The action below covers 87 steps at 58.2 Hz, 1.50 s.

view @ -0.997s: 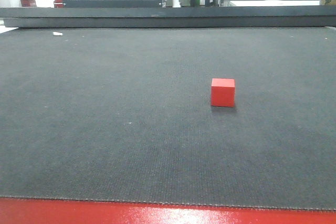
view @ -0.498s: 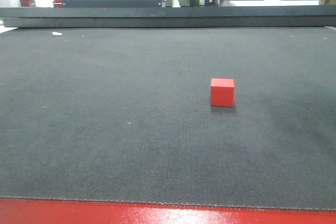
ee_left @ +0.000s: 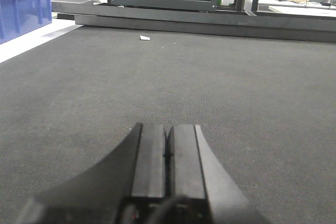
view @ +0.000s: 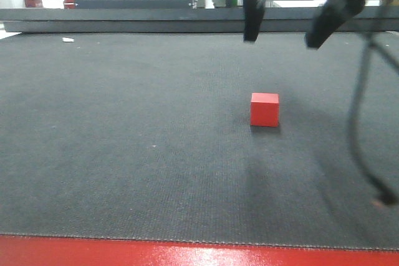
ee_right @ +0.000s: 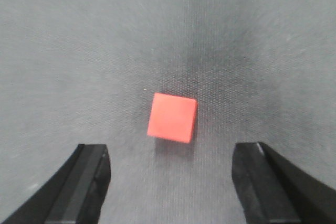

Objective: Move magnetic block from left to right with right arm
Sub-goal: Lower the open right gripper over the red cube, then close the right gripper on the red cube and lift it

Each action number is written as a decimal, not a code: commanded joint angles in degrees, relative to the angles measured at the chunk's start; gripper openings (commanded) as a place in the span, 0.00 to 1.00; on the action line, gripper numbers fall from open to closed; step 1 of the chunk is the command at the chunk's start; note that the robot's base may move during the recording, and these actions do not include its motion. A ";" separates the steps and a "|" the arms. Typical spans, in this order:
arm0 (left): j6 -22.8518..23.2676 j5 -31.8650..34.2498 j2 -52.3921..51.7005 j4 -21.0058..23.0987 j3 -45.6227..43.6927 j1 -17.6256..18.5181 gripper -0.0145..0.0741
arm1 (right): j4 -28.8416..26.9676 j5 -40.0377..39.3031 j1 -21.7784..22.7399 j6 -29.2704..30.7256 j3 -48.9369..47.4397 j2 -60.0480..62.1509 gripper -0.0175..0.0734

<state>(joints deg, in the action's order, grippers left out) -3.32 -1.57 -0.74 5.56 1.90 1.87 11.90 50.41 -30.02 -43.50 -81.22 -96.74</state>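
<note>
Dark mat (view: 124, 154) bears magnetic block (view: 264, 110) beneath wide-open right gripper (view: 282, 38); left gripper (ee_left: 168, 145) closed.

We see the magnetic block (view: 264, 109) sitting on the dark grey mat (view: 124, 123), a little right of centre. Above it hangs the blurred right gripper (view: 281, 42), its two dark fingers (view: 252, 14) spread wide and well clear of the block. A black cable (view: 356, 123) droops at the right, and a red strip (view: 199, 255) edges the mat's near side.

The left hand (ee_left: 168, 128), right hand (ee_right: 171, 153) and cable (view: 353, 123) are matte black
</note>
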 commanded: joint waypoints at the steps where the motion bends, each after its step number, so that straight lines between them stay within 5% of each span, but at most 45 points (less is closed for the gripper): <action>1: 0.34 4.83 -0.77 0.27 0.48 0.37 0.02 | 2.16 1.34 -0.02 -0.32 -4.69 -0.88 0.83; 39: 0.34 4.83 -0.77 0.27 0.48 0.37 0.02 | 0.16 -1.61 0.91 -2.09 -6.13 -12.00 0.82; 56: 0.34 4.83 -0.77 0.27 0.48 0.37 0.02 | 0.10 -4.34 1.57 -2.09 -6.13 -12.61 0.49; 67: 0.34 4.83 -0.77 0.27 0.48 0.37 0.02 | 0.10 -3.73 1.77 -1.75 -6.13 -11.13 0.44; 87: 0.34 4.83 -0.77 0.27 0.48 0.37 0.02 | 0.09 -6.80 6.75 17.17 2.75 3.82 0.44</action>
<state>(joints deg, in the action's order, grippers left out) -3.32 -1.57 -0.74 5.56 1.90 1.87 10.92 46.56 -25.17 -32.71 -80.86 -100.34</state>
